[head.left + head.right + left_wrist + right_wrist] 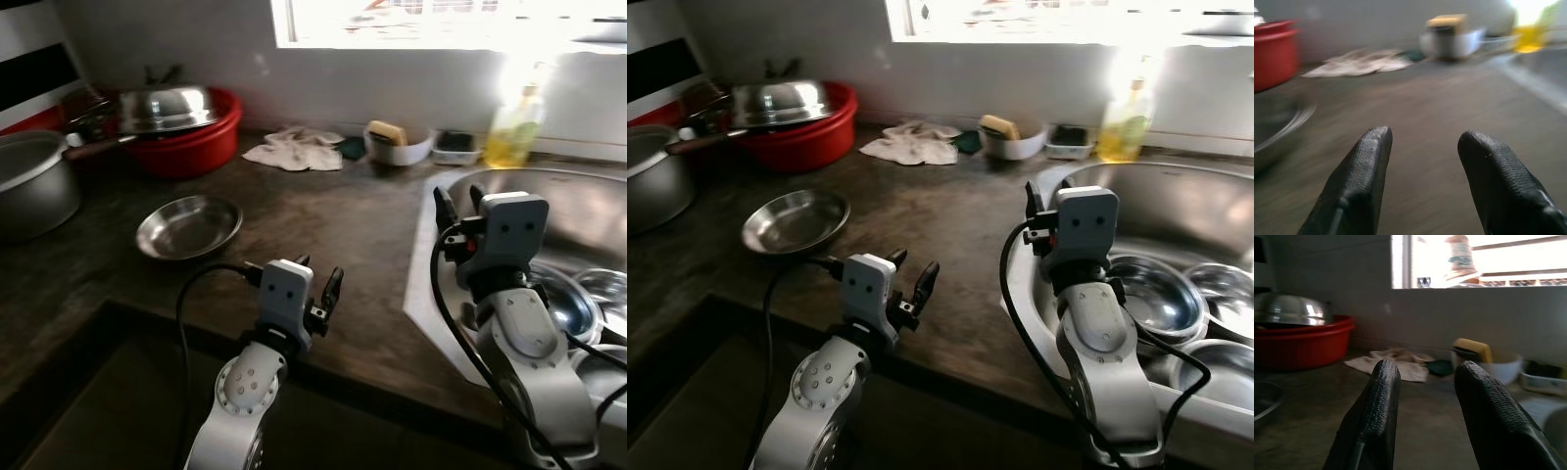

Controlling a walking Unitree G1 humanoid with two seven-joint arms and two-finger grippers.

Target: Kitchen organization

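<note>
Your left gripper (318, 279), fingers parted and empty, sits nearer the shallow round steel bowl (188, 226) than your right gripper (458, 208), likewise parted and empty.

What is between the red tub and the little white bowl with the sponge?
A crumpled white cloth lies between the red tub and white bowl, seen in the left eye view.

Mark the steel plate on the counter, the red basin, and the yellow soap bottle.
steel plate (188, 227), left eye view, on its shallow inside.
red basin (196, 147), left eye view, on its front wall.
yellow soap bottle (513, 137), left eye view, on its body.
</note>
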